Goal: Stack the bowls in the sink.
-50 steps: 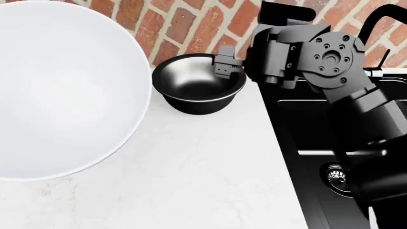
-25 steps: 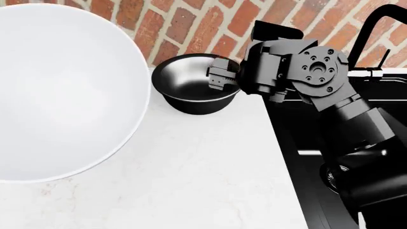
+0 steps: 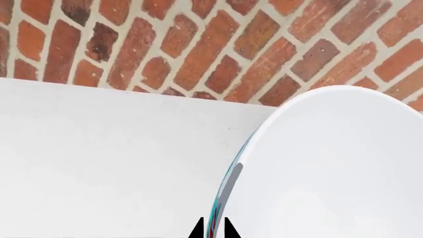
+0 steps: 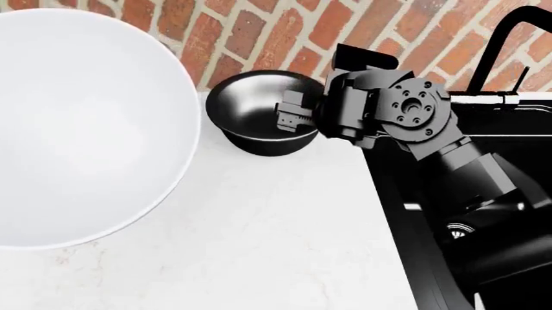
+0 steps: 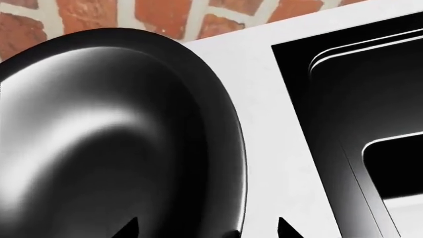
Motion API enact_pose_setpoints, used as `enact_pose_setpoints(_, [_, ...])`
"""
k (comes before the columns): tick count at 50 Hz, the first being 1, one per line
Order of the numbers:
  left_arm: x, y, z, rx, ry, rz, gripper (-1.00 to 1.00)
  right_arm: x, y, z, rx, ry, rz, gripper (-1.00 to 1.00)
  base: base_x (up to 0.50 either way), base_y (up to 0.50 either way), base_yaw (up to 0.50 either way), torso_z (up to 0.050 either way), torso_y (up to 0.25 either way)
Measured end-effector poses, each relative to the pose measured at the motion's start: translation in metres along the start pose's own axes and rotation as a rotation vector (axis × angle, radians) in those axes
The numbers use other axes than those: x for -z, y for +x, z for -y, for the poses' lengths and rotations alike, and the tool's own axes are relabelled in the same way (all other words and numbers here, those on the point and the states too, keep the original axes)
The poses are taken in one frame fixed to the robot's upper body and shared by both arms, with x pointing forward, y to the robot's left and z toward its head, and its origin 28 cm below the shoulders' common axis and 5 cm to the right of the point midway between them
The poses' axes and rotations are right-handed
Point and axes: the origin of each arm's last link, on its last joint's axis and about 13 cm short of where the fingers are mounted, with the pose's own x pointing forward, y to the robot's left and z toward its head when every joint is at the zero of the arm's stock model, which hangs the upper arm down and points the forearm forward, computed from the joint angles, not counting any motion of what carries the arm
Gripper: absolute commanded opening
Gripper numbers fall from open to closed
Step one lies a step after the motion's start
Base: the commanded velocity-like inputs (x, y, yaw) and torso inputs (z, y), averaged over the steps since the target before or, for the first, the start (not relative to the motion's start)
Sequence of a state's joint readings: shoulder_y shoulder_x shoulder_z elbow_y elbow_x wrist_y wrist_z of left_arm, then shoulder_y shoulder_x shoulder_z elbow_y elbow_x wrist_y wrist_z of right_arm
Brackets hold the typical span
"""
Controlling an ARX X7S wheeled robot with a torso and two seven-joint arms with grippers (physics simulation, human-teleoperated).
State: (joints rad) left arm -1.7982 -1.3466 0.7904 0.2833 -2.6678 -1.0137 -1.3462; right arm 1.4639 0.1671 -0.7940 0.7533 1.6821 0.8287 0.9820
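Note:
The large white bowl [image 4: 86,129] fills the left of the head view, lifted above the counter. My left gripper [image 3: 213,232] is shut on its rim; the teal-and-pink outside [image 3: 225,188] shows between the fingertips. This gripper is out of the head view. The glossy black bowl [image 4: 245,110] stands on the counter by the brick wall. My right gripper [image 4: 289,116] is open at its right rim. In the right wrist view the gripper [image 5: 206,230] straddles the rim of the black bowl [image 5: 99,148], one fingertip inside and one outside. The black sink [image 4: 401,181] lies right of the bowl.
The white marble counter [image 4: 285,226] runs from the wall to the sink's edge [image 5: 297,99]. The round metal drain [image 4: 457,230] shows partly under my right arm. The black faucet [image 4: 505,32] rises at the back right. A brick wall [image 3: 198,44] backs the counter.
My right gripper has moved left and lower, from beside the black bowl's rim to astride it. The white bowl has barely moved.

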Motion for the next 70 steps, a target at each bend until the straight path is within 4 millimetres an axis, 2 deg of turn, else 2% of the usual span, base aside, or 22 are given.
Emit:
enact_pose_setpoints(3, [0.0, 0.0, 0.0, -0.001, 0.0, -0.001, -1.0, 0.001, 0.001, 0.0, -0.005, 0.003, 0.0, 1.0, 0.0, 0.0, 0.0, 0.0, 0.0])
enact_pose_setpoints(4, [0.0, 0.0, 0.0, -0.001, 0.0, -0.001, -1.0, 0.001, 0.002, 0.0, -0.007, 0.004, 0.0, -1.0, 0.0, 0.0, 0.0, 0.0, 0.0])
enact_pose_setpoints(19, [0.001, 0.0, -0.001, -0.004, -0.003, -0.001, -1.0, -0.001, 0.0, 0.0, -0.024, 0.006, 0.031, -1.0, 0.0, 0.0, 0.0, 0.0, 0.0])
enact_pose_setpoints(41, [-0.001, -0.004, -0.003, -0.017, -0.013, 0.016, -1.0, -0.014, -0.03, 0.014, -0.032, 0.053, 0.118, -1.0, 0.0, 0.0, 0.0, 0.0, 0.0])
enact_pose_setpoints(56, [-0.001, -0.009, -0.006, -0.03, -0.024, 0.032, -1.0, -0.017, -0.065, 0.034, -0.145, 0.144, 0.282, -1.0, 0.0, 0.0, 0.0, 0.0, 0.0])
enact_pose_setpoints(70, [-0.001, -0.012, -0.008, -0.047, -0.03, 0.042, -1.0, -0.017, -0.107, 0.048, -0.19, 0.102, 0.457, -1.0, 0.0, 0.0, 0.0, 0.0, 0.001])
